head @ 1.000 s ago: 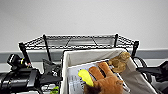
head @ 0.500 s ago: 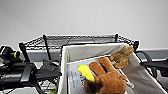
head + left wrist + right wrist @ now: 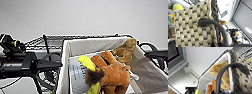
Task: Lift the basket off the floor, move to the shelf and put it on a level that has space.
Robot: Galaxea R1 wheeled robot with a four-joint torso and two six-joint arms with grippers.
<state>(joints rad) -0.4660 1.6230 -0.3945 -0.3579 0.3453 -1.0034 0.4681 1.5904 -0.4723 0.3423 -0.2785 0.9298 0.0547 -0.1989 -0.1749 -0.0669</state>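
Head view: you are looking at the woven basket (image 3: 105,62) raised close to the camera, its pale fabric lining (image 3: 150,72) open toward you. Its far rim reaches the height of the black wire rack's top tier (image 3: 50,41), which lies just behind it against a plain white wall (image 3: 85,17). Inside the basket an orange-brown plush toy (image 3: 110,73) with yellow-green parts (image 3: 86,62) lies in front of a tan plush toy (image 3: 125,50) that leans on the far right corner; a white printed sheet (image 3: 76,72) sits under them. Your left arm (image 3: 22,63) enters beside the basket's left side, and a dark loop handle and part of the right arm (image 3: 157,53) show at its right side.

Left wrist view: the cream-and-dark checkered basket wall (image 3: 193,27) lies close to the camera, with a dark loop handle (image 3: 218,28) arching across it. You cannot tell how the left end effector stands.

Right wrist view: the opposite dark handle (image 3: 228,70) curves over the braided rim (image 3: 233,68), with the tan plush toy (image 3: 220,70) beyond it. Here too the end effector's state cannot be told.
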